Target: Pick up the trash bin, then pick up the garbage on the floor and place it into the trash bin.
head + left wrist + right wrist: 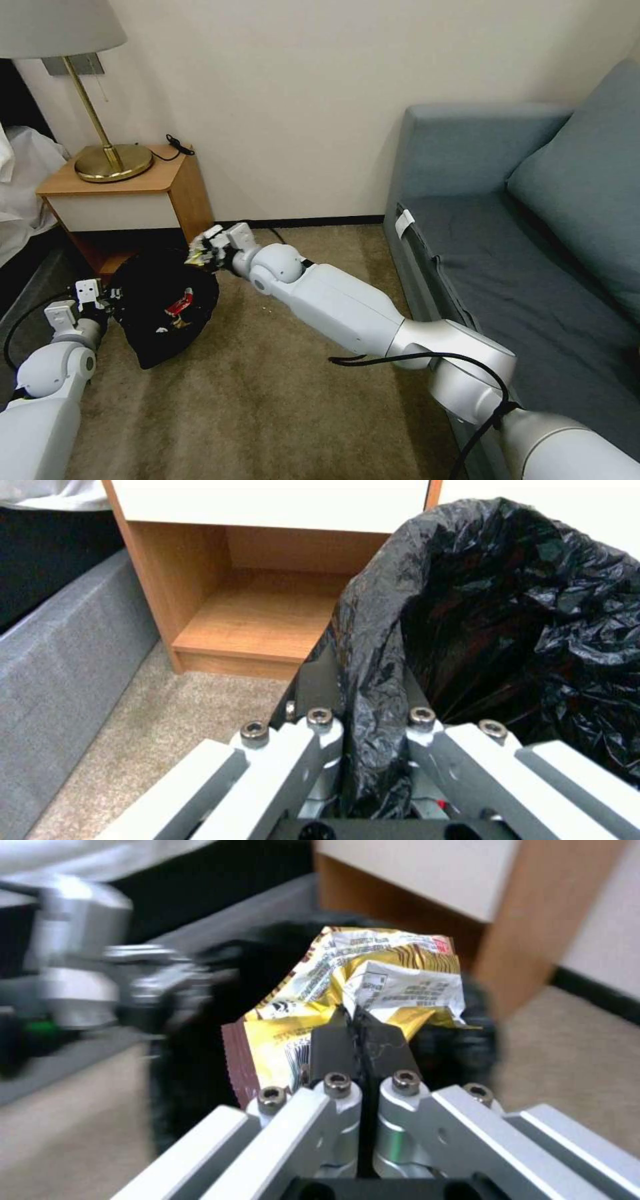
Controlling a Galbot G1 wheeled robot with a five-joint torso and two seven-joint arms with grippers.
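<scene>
Trash bin (157, 313): round, lined with crinkled black plastic, held off the carpet (267, 400) and tilted so its mouth faces the head camera; it hangs just in front of the wooden nightstand (133, 193).

Left gripper (100, 303): at the bin's left rim, fingers (320, 680) clamped together on the black liner (the plastic bunches between them in the left wrist view).

Right gripper (200, 257): at the bin's upper rim, pinched tight on a crumpled gold-and-white wrapper (360, 985), which stands above the dark bin mouth.

Inside the bin: a red wrapper (180, 305) lying against the liner, with one or two smaller scraps below it (too small to identify).

Surroundings: brass lamp (110, 160) on the nightstand top; blue-grey sofa (520, 233) to the robot's right, against the wall; white bedding (23, 180) at the far left.
</scene>
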